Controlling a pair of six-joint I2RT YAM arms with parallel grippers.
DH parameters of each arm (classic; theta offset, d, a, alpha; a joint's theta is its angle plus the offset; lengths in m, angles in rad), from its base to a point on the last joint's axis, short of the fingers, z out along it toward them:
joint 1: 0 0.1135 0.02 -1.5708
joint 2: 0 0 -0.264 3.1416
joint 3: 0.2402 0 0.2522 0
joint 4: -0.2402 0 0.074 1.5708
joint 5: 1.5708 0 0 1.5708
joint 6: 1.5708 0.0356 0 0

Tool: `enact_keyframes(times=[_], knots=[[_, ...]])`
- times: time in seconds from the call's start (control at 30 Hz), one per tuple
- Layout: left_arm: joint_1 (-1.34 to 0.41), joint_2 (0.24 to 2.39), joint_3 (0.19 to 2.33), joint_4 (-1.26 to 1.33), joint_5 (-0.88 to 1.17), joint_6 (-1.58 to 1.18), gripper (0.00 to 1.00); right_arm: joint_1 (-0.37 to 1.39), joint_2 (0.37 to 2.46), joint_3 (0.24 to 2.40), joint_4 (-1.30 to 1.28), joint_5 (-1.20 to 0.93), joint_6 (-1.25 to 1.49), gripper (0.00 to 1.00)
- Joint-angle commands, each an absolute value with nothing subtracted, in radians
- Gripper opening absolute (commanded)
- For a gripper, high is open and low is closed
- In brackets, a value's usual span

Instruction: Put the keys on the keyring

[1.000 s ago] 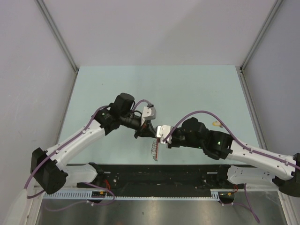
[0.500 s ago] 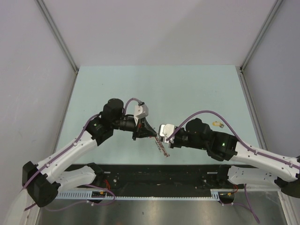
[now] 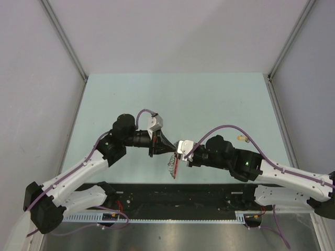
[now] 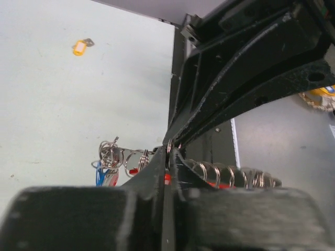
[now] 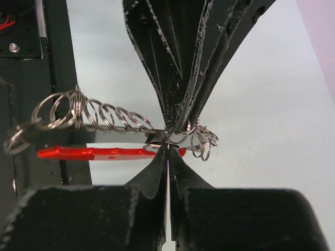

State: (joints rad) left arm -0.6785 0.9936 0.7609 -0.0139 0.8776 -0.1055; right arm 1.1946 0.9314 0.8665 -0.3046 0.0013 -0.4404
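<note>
The keyring (image 3: 174, 166) is a string of small metal rings (image 5: 104, 117) with a red curved end piece (image 5: 94, 152). It hangs between both grippers above the table's near edge. My left gripper (image 4: 168, 152) is shut on one ring, fingertips pointing right. My right gripper (image 5: 167, 145) meets it tip to tip, pinched shut on the thin metal beside the red piece. In the top view the left gripper (image 3: 173, 150) and right gripper (image 3: 178, 152) touch. A blue-headed key (image 4: 100, 177) dangles from the far cluster of rings. A yellow-headed key (image 3: 241, 138) lies alone on the table, also visible as the yellow-headed key (image 4: 79, 48).
The pale green table (image 3: 209, 99) is bounded by grey walls on three sides. A black base rail (image 3: 172, 196) with wiring runs along the near edge, right under the hanging rings.
The left arm has drawn back toward the near left while both grippers stayed joined. The hanging rings swung right, then back under the grippers.
</note>
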Motion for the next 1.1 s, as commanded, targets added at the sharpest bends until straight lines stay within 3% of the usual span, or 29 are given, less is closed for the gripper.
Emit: enact_keyframes(times=[0.0,0.17,0.33,0.47,0.57,1.07], knots=[[-0.666,0.930,0.744,0.069,0.763,-0.117,0.19,1.197,0.934,0.864,-0.241,0.047,-0.422,0.00],[-0.631,0.861,0.716,0.043,0.591,-0.123,0.57,1.149,0.943,0.864,-0.221,0.061,-0.417,0.00],[-0.555,0.769,0.686,0.020,0.473,-0.175,0.71,1.083,0.960,0.865,-0.206,0.075,-0.394,0.00],[-0.493,0.683,0.652,0.008,0.359,-0.195,0.90,1.022,0.979,0.865,-0.203,0.055,-0.385,0.00],[-0.483,0.620,0.634,-0.040,0.276,-0.167,0.99,0.982,0.992,0.864,-0.198,0.034,-0.382,0.00],[-0.476,0.514,0.571,-0.113,0.186,-0.084,1.00,0.830,1.143,0.864,-0.086,-0.160,-0.406,0.00]])
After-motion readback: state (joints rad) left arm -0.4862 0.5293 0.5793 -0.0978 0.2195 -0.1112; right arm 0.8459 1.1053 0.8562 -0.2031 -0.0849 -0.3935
